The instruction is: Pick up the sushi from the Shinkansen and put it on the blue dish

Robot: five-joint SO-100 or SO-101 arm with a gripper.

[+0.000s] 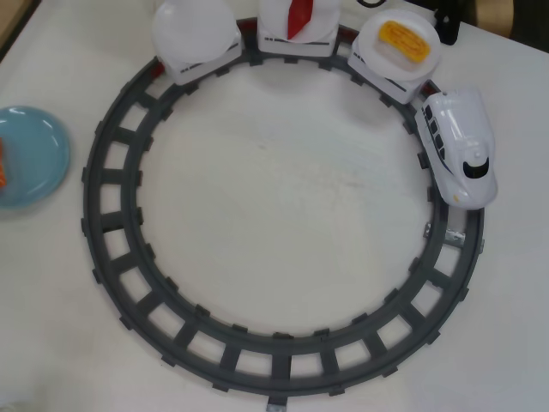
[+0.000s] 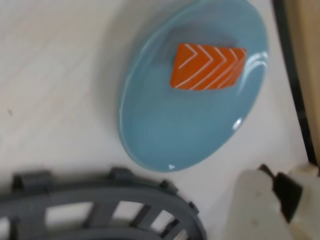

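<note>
The orange sushi [image 2: 207, 66] with white chevron stripes lies flat on the light-blue dish [image 2: 175, 130], towards its far side. In the overhead view the dish [image 1: 39, 154] sits at the left edge, outside the track, and only a sliver of the sushi [image 1: 2, 163] shows. The white Shinkansen [image 1: 463, 150] stands on the track at the right, its three carriages trailing along the top. Part of my gripper [image 2: 280, 200] shows at the bottom right of the wrist view, above and apart from the dish, holding nothing. Its fingertips are in frame.
A grey oval track [image 1: 111, 249] rings the table; a piece of it [image 2: 100, 210] lies below the dish in the wrist view. The carriages carry an empty white plate [image 1: 193, 30], a red piece [image 1: 298, 17] and a yellow egg piece [image 1: 405, 40].
</note>
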